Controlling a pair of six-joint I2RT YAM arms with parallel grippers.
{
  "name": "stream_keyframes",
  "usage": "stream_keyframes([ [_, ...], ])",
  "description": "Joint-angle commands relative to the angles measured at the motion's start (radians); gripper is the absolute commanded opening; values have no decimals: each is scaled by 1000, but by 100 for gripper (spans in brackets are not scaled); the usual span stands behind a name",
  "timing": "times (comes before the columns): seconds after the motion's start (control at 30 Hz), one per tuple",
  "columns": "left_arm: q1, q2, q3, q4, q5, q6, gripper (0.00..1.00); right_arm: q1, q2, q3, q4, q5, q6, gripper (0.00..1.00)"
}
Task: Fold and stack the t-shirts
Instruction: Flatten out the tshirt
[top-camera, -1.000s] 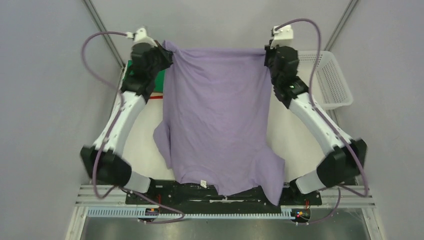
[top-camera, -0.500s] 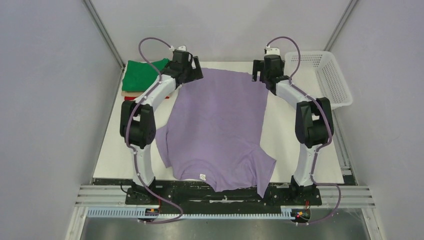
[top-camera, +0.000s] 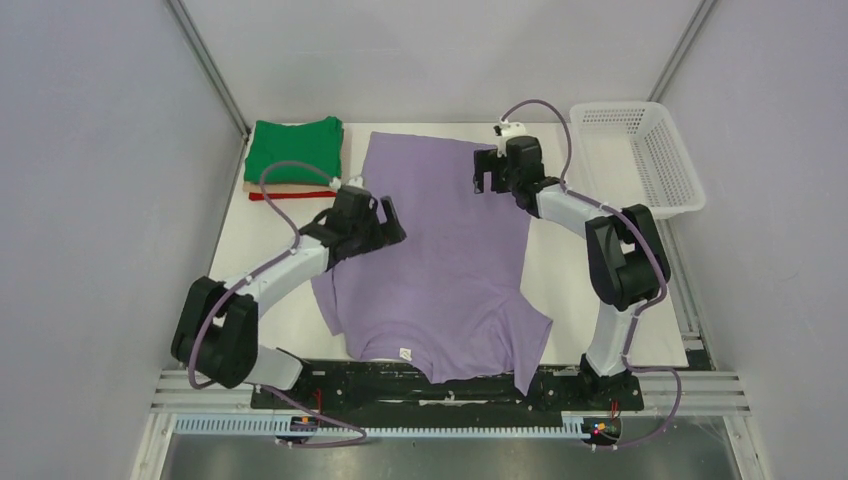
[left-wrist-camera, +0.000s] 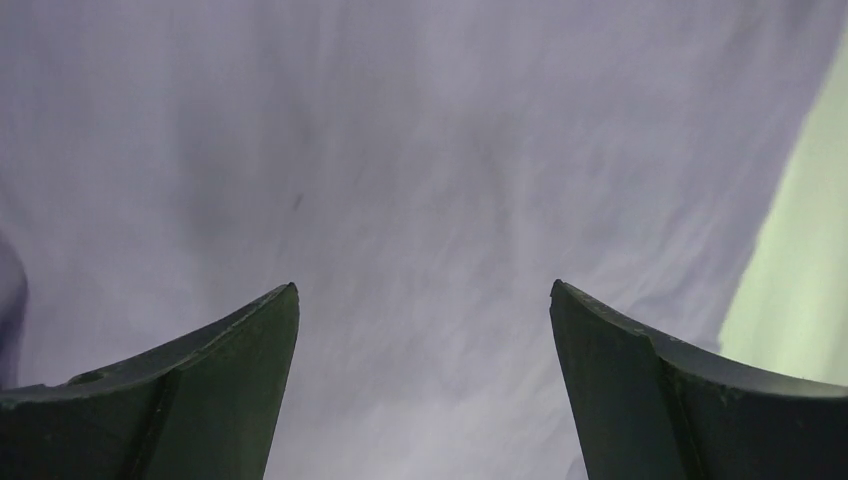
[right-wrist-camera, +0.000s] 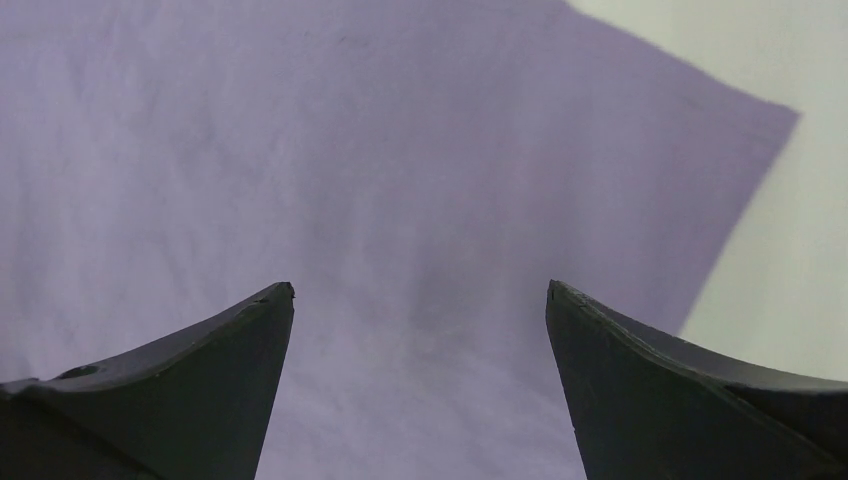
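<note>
Overhead, the lavender t-shirt (top-camera: 440, 250) lies flat down the middle of the table (top-camera: 590, 270), its long axis running from far edge to near edge, with the collar end overhanging the near edge. The left gripper (top-camera: 390, 222) hovers over its left side, the right gripper (top-camera: 492, 180) near its far right corner. Both are spread wide and hold nothing. The folded shirts (top-camera: 295, 150), green on top, sit at the far left corner.

At the left wrist, soft, faintly rippled cloth shows between the dark fingers (left-wrist-camera: 200, 400).

At the right wrist, the square hem corner (right-wrist-camera: 770, 115) lies ahead and to the right.

At my two o'clock I see a white mesh basket (top-camera: 655, 165), sitting at the far right corner of the white table (top-camera: 575, 270). A metal rail (top-camera: 200, 385) runs along six o'clock.
</note>
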Motion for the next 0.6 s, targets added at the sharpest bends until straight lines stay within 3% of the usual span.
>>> stream_keyframes([
  [0.0,-8,-161,-221,30,43,-177,100,43,29,-43,70,-22,3,98],
  [0.13,-9,-263,-352,12,-16,-224,100,69,49,-59,66,-25,13,98],
  [0.27,-9,-251,-392,22,-77,-254,100,97,40,-124,86,-14,34,98],
  [0.37,-5,-172,-364,14,-125,-277,100,114,23,-197,106,-6,64,98],
  [0.57,20,114,-156,-95,-216,-249,100,146,-91,-388,107,-21,142,98],
])
